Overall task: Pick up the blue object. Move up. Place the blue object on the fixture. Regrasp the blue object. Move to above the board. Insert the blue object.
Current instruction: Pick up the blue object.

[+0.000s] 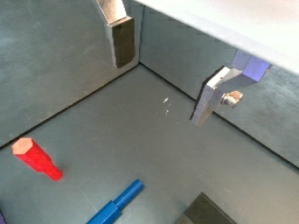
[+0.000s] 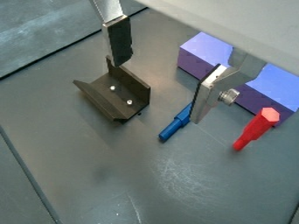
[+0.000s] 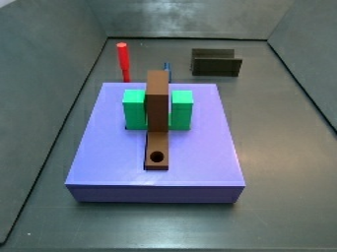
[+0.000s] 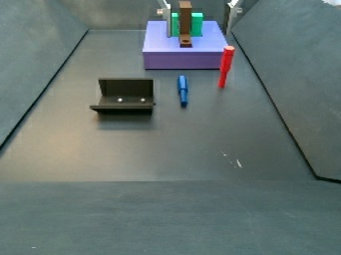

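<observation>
The blue object lies flat on the grey floor, between the fixture and the red peg, touching neither. In a side view only its tip shows behind the board. Red peg stands upright just off the board's edge, beside the blue object. Fixture sits on the floor well apart from the board, its upright wall and base plate plain in a wrist view. Board carries two green blocks flanking a long brown bar with a round hole near one end. End effector hangs above the floor, released: its two silver fingers stand wide apart with nothing between them, in both wrist views. In a wrist view one finger's lower end appears just over the blue object; it does not touch it. In a side view the end effector is barely visible at the frame's top edge.
</observation>
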Controlling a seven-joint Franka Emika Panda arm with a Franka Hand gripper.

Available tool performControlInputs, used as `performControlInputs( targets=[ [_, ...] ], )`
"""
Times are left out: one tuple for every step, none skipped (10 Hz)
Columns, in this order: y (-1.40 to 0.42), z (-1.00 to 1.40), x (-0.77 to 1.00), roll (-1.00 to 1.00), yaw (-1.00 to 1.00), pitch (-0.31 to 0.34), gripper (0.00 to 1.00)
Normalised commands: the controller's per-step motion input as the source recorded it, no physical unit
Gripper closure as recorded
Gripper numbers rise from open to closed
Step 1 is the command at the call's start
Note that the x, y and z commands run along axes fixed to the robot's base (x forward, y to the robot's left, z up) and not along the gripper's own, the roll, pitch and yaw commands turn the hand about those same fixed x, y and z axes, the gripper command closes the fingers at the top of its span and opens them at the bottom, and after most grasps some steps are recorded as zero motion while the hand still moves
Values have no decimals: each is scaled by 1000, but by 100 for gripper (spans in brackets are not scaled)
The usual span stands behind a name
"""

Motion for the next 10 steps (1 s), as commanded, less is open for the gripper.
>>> performControlInputs(
  targets=[
    [-54,-183,-60,-54,37,-34,0],
    [-571,-320,369,107,-229,196,0],
    [-871,-706,189,174,-157,87,0],
    [-926,-837,174,150,-146,86,0],
    [-954,-771,0,67,-226,4,0],
    [-883,-783,0,47,-274,0,0],
    [-831,-789,269,0,-89,10,0],
    [-471,-726,397,-63,-3,130,0],
    [-366,-740,489,-41,0,111,0],
    [-237,-763,569,-9,0,86,0]
  ],
)
